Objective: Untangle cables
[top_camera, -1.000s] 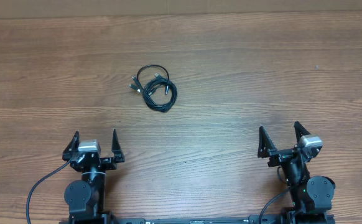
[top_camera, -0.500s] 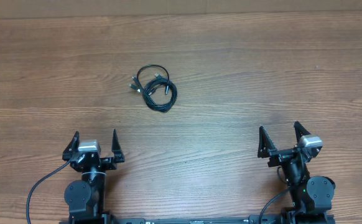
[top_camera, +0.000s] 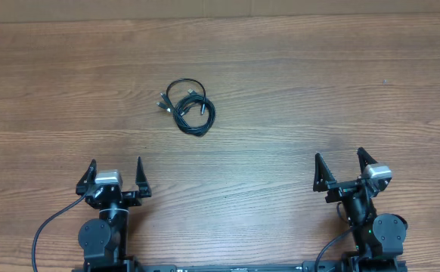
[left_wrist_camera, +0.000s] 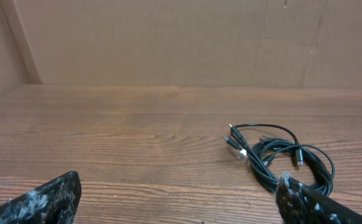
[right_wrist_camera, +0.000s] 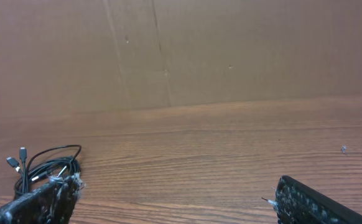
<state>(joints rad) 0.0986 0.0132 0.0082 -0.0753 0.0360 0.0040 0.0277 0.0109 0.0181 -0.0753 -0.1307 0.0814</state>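
No change over the last second: both arms sit parked and nothing on the table [top_camera: 295, 83] has shifted, so the untangling has not begun and the whole job lies ahead. The left gripper [top_camera: 116, 165] has its jaws spread wide with nothing between them. The right gripper [top_camera: 339, 155], well off to the left gripper's right at the same near edge, is likewise spread and empty. The cables [top_camera: 187, 106] lie in one loose tangled coil on the bare wood, well beyond the left gripper and a little to its right, touching neither arm. The coil is roughly oval. Its long axis runs diagonally, from far-left to nearer-right as judged from the left gripper. A cluster of plug ends [top_camera: 163, 103] sticks out at the far-left end, pointing leftward. A couple more silver tips show among the loops. The left wrist view agrees: the tangle is ahead and to the right.
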